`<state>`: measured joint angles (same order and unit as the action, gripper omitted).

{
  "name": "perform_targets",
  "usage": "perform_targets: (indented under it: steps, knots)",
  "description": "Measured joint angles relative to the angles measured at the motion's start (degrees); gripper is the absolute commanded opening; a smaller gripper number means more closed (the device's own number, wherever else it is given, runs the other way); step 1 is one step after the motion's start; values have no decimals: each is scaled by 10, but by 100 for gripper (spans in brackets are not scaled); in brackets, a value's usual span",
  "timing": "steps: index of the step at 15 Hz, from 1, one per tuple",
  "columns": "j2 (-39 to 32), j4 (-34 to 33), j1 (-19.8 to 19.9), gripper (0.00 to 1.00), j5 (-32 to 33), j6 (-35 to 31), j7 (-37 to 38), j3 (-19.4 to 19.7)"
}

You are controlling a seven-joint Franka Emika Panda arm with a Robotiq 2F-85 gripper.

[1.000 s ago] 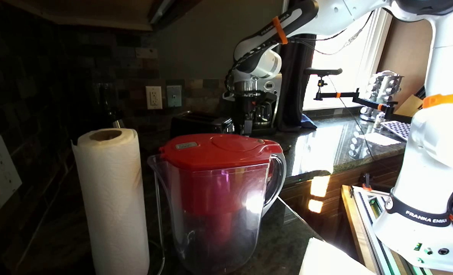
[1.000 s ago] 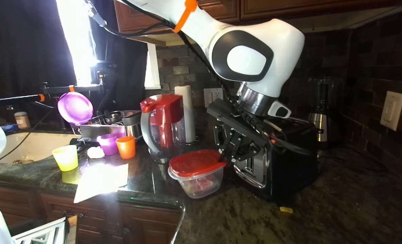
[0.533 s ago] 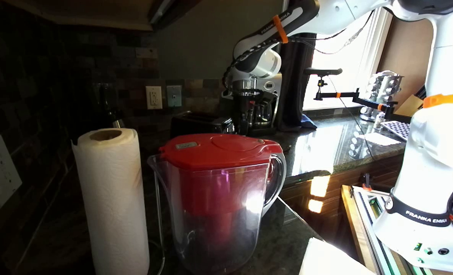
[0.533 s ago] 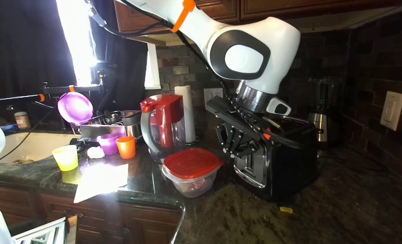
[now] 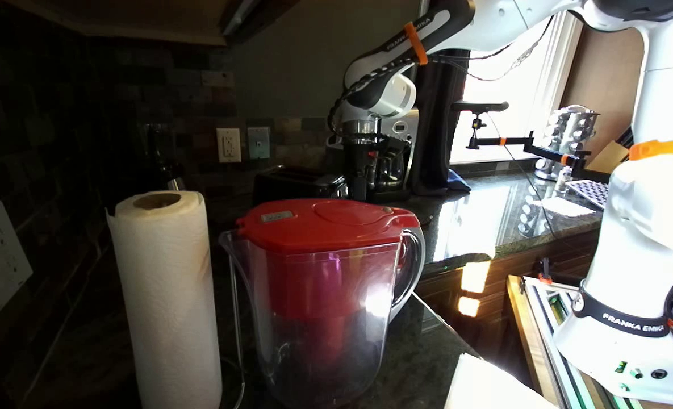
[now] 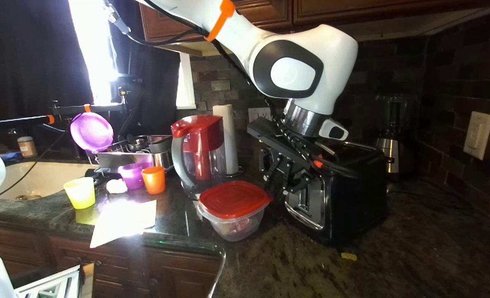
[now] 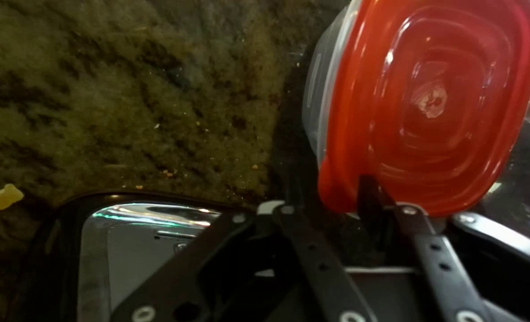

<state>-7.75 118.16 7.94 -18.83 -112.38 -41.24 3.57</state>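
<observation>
In an exterior view I sit close by the pitcher (image 5: 322, 295), barely above its top, facing the coffee maker (image 5: 392, 170). In an exterior view I look roughly the opposite way, down across the tabletop (image 6: 393, 260), the toaster (image 6: 354, 198) nearer. Both share pitcher, toaster and arm (image 6: 298, 70). My wrist view looks steeply down, close, past the end effector (image 7: 330, 193) onto the red-lidded container (image 7: 434, 107).

Container contents (image 6: 237, 226), perhaps food, blurred

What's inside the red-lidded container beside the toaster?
The container shows pinkish and pale contents through its clear side; what they are I can't tell. Its red lid obscures the rest.
</observation>
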Motion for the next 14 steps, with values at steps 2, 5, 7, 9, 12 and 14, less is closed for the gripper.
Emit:
perform_targets:
  steps: [2,5,7,9,12,14]
  knots:
    - [0,6,-2,84,0,0,-6,-4]
    - [0,16,-7,100,2,0,-24,-8]
    - [0,22,-9,100,4,0,-42,-10]
    - [0,26,-11,96,6,0,-62,-12]
    - [0,28,-11,66,6,-1,-88,-13]
    - [0,30,-11,61,6,-10,-101,-13]
